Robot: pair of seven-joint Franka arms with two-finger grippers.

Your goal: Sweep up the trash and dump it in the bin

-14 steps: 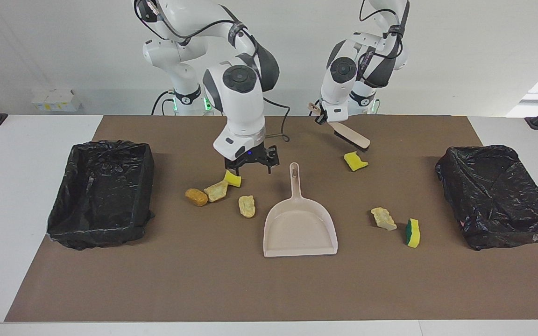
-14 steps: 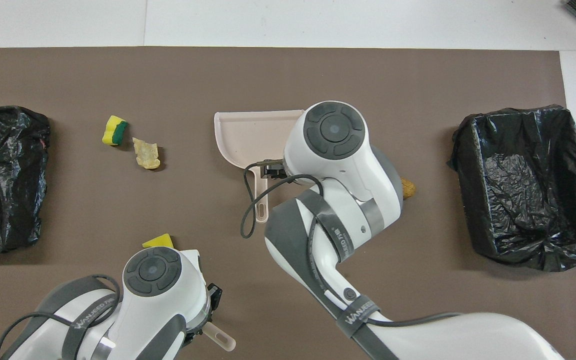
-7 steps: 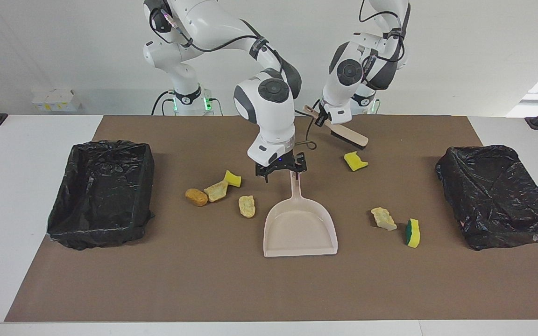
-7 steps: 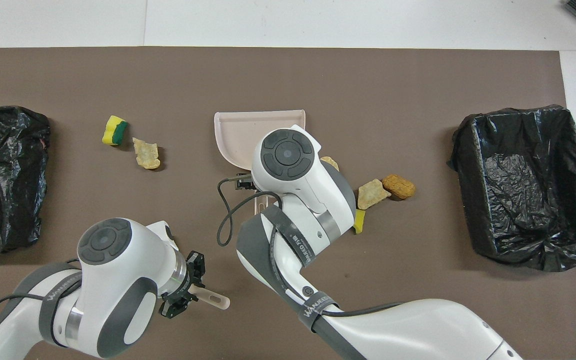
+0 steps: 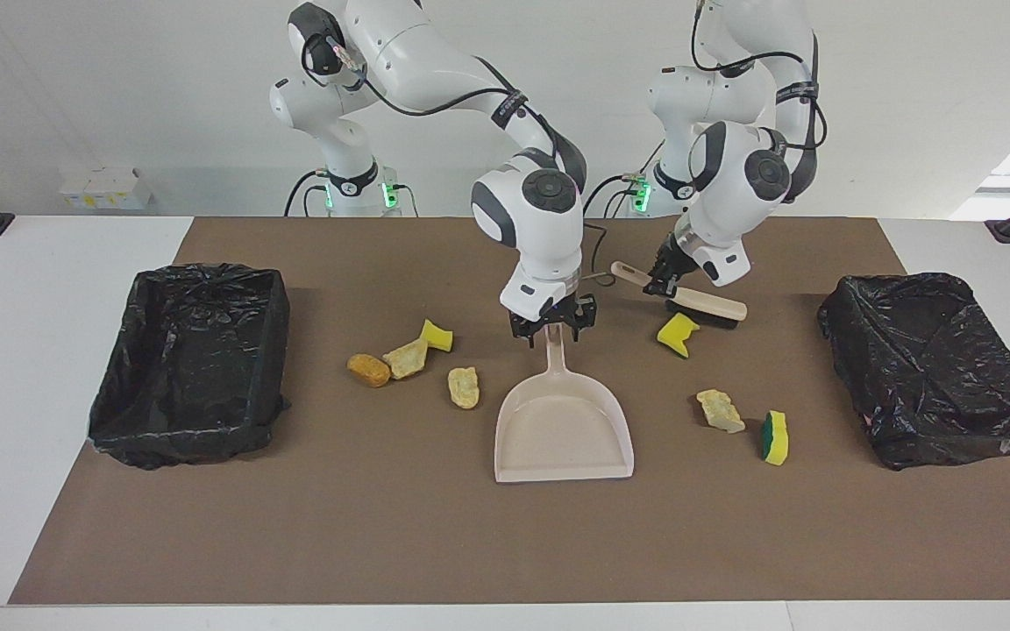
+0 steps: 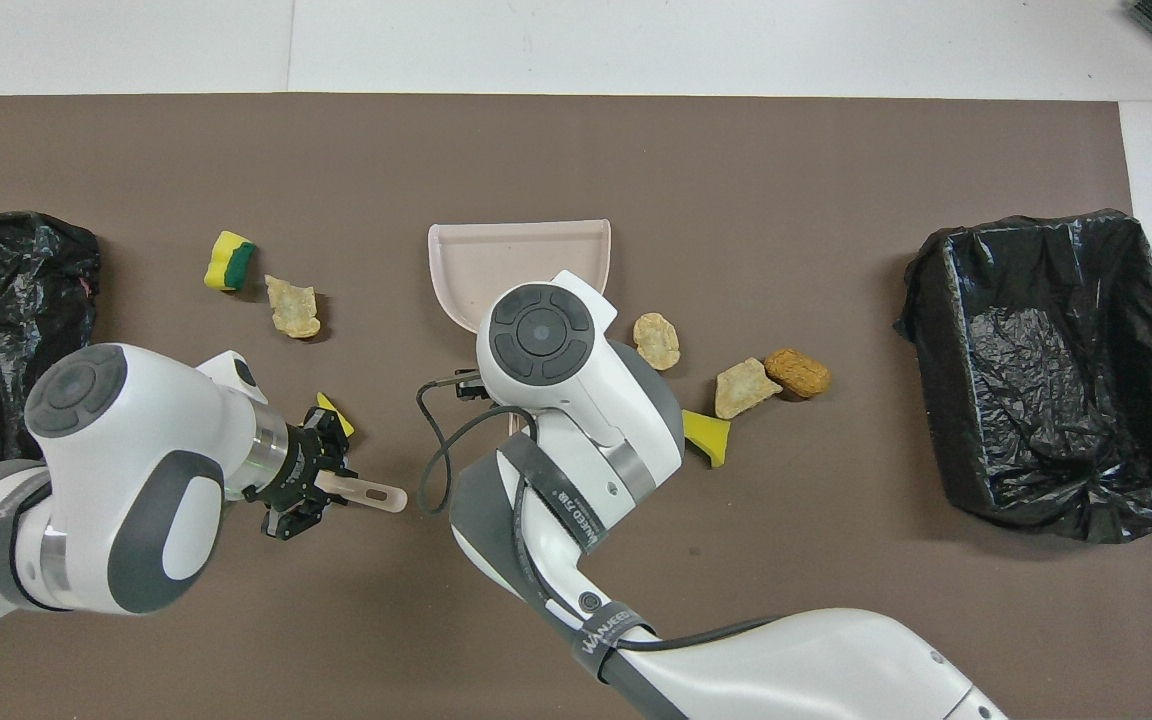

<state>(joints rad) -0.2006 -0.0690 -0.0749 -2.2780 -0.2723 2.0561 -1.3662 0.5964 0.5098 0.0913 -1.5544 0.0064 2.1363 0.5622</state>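
The right claw [image 5: 551, 329] stands at the top of the dustpan [image 5: 563, 421] handle, fingers spread on either side of it and not yet closed; the pan lies flat at mid-bench, mouth turned away from the robots. The left claw [image 5: 663, 280] is clamped on the handle of a brush [image 5: 705, 308], whose head hangs over a yellow sponge wedge [image 5: 676, 334].

Risks, as judged from here: if the right claw closes off-centre on the thin handle, the pan may twist or tip when lifted. The brush head sits just at the wedge; a careless stroke could flick this light piece past the pan rather than into it. Trash lies on both sides of the pan, so one sweep will not gather it all.

The trash is scattered on the brown mat [image 5: 435, 543]. Toward the right arm's end: a brown crust [image 5: 368, 369], a tan lump [image 5: 406, 358] touching it, a yellow sponge piece [image 5: 437, 335] just beside that, and another tan lump [image 5: 463, 386] near the pan. Toward the left arm's end: the wedge, a pale lump [image 5: 720, 410] and a green-backed sponge [image 5: 775, 437]. All look small, dry and light. A bin [image 5: 194, 359] lined in black stands at each end; the other bin [image 5: 935, 364] holds nothing I can see
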